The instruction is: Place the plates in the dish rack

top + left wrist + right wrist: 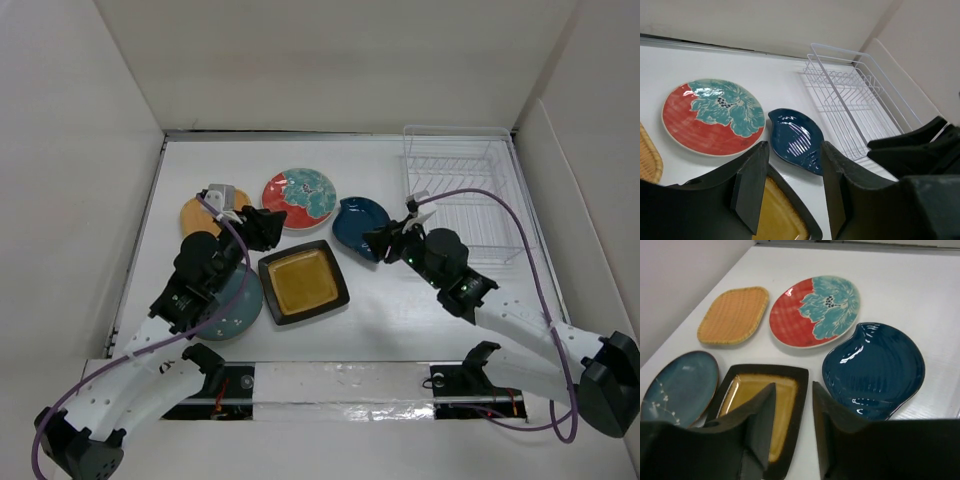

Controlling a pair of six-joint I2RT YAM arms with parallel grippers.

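Note:
Five plates lie flat on the white table. The orange-yellow plate [203, 213] is back left, the red plate with teal flowers [300, 198] beside it, the dark blue leaf-shaped plate [360, 222] in the middle. The black square plate with amber centre [303, 282] and the grey-teal plate [232, 305] lie nearer. The white wire dish rack [462, 195] stands at the back right with nothing in it. My left gripper [268, 226] hovers open between the red and black plates. My right gripper [385, 240] hovers open at the blue plate's near right edge [875, 370].
White walls enclose the table on the left, back and right. The rack [855, 105] stands close to the right wall. In the left wrist view the right arm's dark gripper [920, 145] shows at the right, in front of the rack.

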